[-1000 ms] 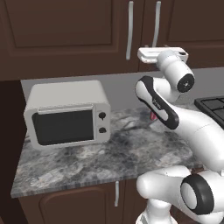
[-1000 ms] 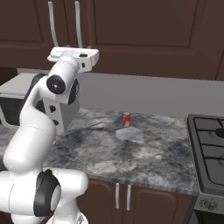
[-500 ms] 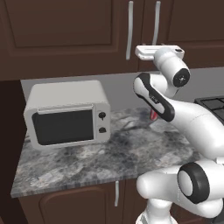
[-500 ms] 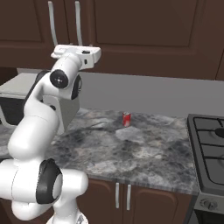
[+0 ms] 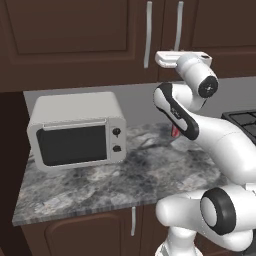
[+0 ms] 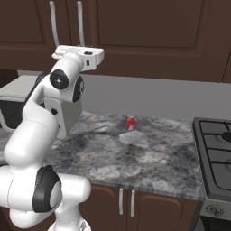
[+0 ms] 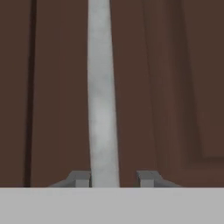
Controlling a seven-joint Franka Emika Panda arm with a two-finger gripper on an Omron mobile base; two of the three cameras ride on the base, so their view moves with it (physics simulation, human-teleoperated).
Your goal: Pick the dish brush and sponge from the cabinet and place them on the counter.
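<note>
Two fingertips (image 7: pixel 80 178) of our gripper (image 7: pixel 114 179) flank the cabinet (image 7: pixel 175 87) handle (image 7: pixel 102 96) at lower centre; left touches, right stands apart.

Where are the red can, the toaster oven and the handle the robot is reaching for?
red can (image 6: pixel 130 122), right base view, middle of its side.
toaster oven (image 5: pixel 75 144), left base view, dark glass door.
cabinet handle (image 7: pixel 102 109), hand view, middle of the silver bar.
</note>
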